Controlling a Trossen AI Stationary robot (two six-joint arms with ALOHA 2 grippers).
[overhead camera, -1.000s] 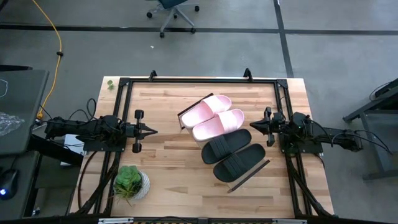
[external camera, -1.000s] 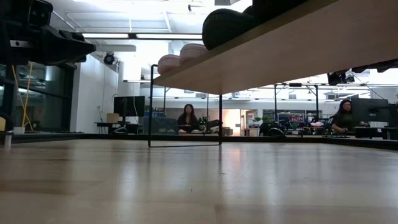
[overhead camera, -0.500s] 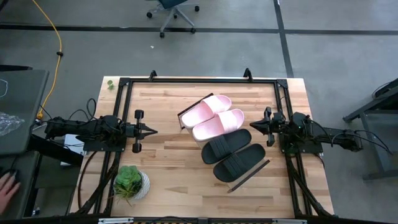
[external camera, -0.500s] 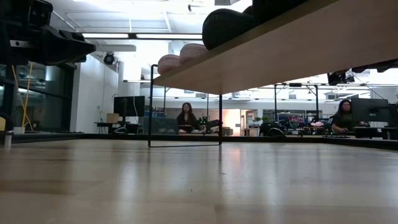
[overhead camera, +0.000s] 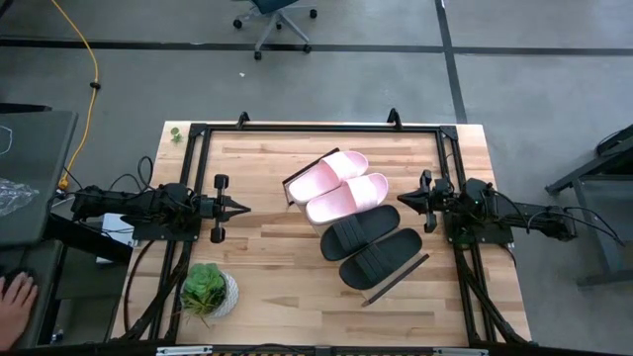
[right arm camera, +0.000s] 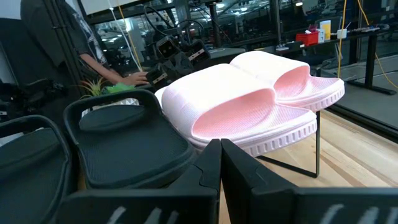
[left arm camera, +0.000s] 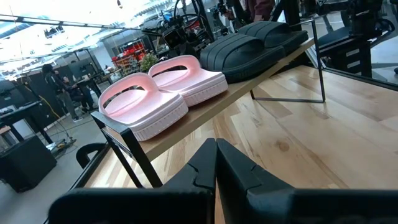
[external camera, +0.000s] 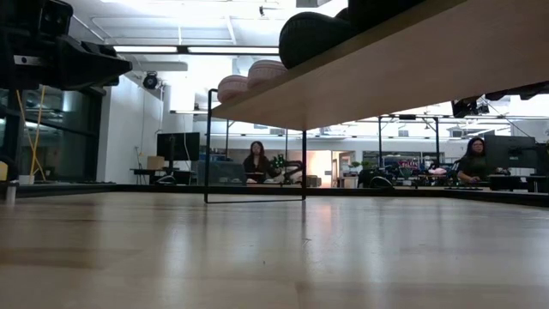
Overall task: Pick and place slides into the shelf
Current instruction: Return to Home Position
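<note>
**Pink and black in one slanted row on light wood**

Slightly right of centre in the high view: shelf (overhead camera: pixel 396 279) set diagonally on the table (overhead camera: pixel 267 262), running from upper left to lower right. On it, four pieces of footwear side by side and close together. Upper pink slide (overhead camera: pixel 334 171) nearest the top of the frame, then lower pink slide (overhead camera: pixel 348 195), then upper black slide (overhead camera: pixel 358 233), then lower black slide (overhead camera: pixel 381 258) nearest the bottom right. Thin dark end rim just beyond the last black one.

Left gripper (overhead camera: pixel 237 207) at the middle left of the frame, pointing right toward the shelf and well apart from it. Closed to one sharp point, with nothing held. Same in the left wrist view: dark fingers (left arm camera: pixel 199 171) pressed together along one line, pink pair ahead on the shelf, black pair beyond.

Right gripper (overhead camera: pixel 404 199) at the middle right, pointing left, near the shelf but not touching it. Also closed, holding nothing. In the right wrist view, fingers (right arm camera: pixel 208 165) joined, with pink and black slides close ahead.

Low view: underside of the shelf crossing the upper right, raised on thin dark legs (external camera: pixel 208 146), with rounded ends of slides above its edge. Far behind, a seated person (external camera: pixel 256 161) and a second person (external camera: pixel 474 159) at desks.

Lower left of the high view: small green plant (overhead camera: pixel 206 289) on the table. At the far lower left edge, off the table, a person's hand (overhead camera: pixel 15 294).
</note>
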